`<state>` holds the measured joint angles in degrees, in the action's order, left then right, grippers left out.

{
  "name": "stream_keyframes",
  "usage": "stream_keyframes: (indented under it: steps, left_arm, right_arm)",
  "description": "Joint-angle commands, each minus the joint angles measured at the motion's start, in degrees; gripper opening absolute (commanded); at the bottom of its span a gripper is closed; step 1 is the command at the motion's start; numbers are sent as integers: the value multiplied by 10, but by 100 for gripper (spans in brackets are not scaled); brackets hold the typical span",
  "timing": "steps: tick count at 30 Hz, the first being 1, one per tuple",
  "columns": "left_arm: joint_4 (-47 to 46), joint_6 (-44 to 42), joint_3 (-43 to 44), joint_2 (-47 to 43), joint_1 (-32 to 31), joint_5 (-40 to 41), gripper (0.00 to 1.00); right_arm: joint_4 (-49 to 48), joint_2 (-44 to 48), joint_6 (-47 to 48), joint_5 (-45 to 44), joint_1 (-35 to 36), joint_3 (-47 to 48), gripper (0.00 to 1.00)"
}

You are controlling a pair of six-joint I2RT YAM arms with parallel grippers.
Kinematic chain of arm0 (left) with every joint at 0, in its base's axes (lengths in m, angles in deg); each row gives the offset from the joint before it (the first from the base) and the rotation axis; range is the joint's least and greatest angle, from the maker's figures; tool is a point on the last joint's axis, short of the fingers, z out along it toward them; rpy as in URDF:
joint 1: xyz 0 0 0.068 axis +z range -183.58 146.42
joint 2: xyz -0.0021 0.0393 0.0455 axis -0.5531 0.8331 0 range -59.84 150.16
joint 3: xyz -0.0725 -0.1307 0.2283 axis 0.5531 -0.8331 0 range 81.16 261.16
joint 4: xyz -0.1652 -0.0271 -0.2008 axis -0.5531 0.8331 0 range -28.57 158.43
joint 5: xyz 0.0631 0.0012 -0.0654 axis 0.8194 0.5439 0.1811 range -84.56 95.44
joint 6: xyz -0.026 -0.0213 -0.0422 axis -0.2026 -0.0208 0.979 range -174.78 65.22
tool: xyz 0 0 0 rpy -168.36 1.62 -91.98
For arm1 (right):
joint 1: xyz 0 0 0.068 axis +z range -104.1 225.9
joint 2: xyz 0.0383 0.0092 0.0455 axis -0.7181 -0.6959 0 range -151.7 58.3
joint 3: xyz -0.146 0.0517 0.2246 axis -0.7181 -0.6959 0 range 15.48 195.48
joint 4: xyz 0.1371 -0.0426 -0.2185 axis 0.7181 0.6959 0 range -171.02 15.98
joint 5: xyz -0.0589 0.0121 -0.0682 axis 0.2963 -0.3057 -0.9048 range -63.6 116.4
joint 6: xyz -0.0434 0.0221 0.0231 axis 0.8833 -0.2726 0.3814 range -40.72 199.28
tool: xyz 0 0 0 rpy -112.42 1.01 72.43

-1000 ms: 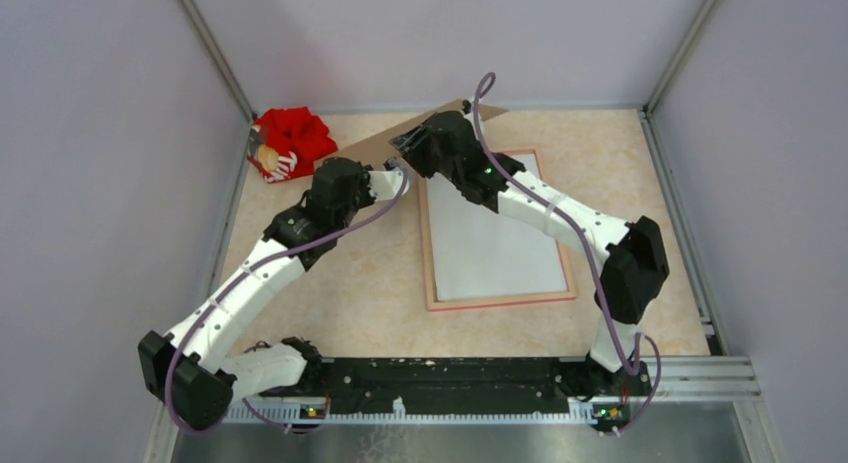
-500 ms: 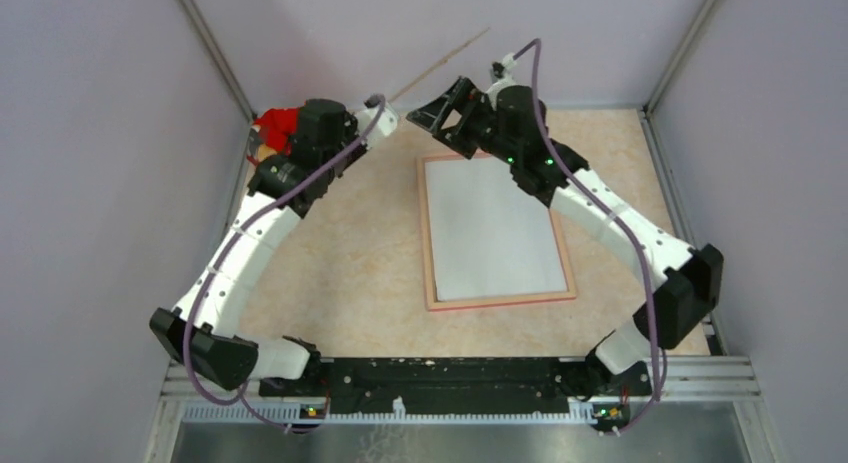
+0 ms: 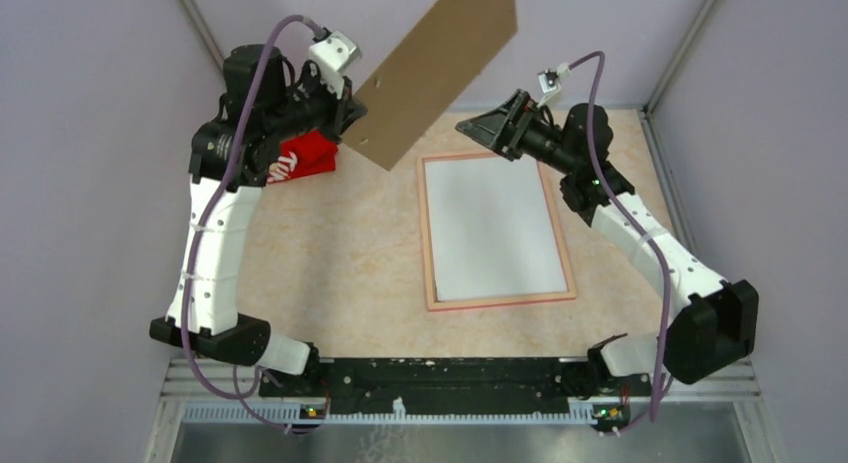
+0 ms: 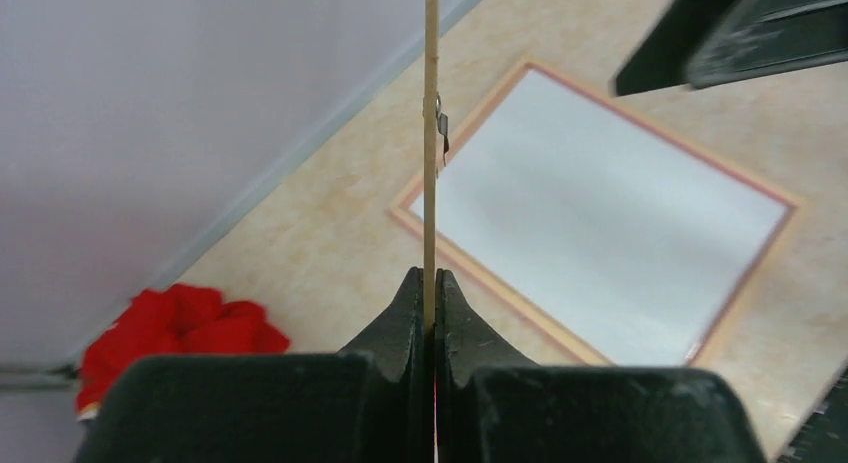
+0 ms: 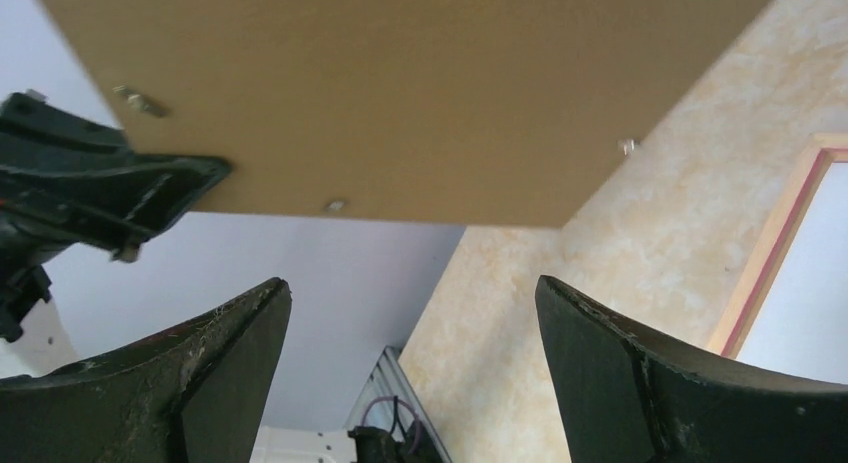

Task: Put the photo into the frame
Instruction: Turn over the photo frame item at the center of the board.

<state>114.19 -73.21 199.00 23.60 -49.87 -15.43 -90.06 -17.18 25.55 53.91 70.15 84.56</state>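
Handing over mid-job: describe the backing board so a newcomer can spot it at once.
Start at the beige marbled table and look to its far-left corner, where the left arm is raised. Its claw pinches one edge of a flat brown rectangular board, tilted in the air. Unlike the pink-railed rectangular frame lying flat with a white face, it is plain brown and off the table.
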Motion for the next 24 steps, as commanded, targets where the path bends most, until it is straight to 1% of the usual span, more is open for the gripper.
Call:
stream_keyframes:
  steps: [1,2,4,9,12,14,16,20,21,23,24]
  left_arm:
    - [-60,92,29,-40,15,-167,0]
    - [-62,105,32,-43,21,-181,0]
    - [-64,127,40,-46,30,-206,0]
    - [-67,160,43,-43,34,-239,0]
    - [-71,175,43,-40,40,-255,0]
    - [-76,183,46,-39,44,-270,0]
    - [-76,212,54,-35,53,-293,0]
    - [-78,252,65,-26,72,-335,0]
    - [-80,263,65,-24,76,-344,0]
    - [-80,284,62,-22,83,-362,0]
    - [-80,293,59,-21,87,-372,0]
  right_arm:
    - [-83,-41,-8,87,-26,19,93]
    - [-95,-44,-19,91,-33,11,93]
    - [-163,-42,-52,95,-42,-27,94]
    - [-218,-31,-91,76,-43,-110,94]
    - [-248,-18,-99,62,-43,-148,94]
    - [-263,-15,-101,60,-43,-155,94]
    - [-281,-16,-100,62,-43,-149,94]
    - [-315,-18,-95,85,-49,-132,95]
    - [-336,-17,-104,93,-53,-135,94]
    - [-407,-18,-139,106,-63,-149,94]
    - [-462,-20,-161,112,-69,-155,94]
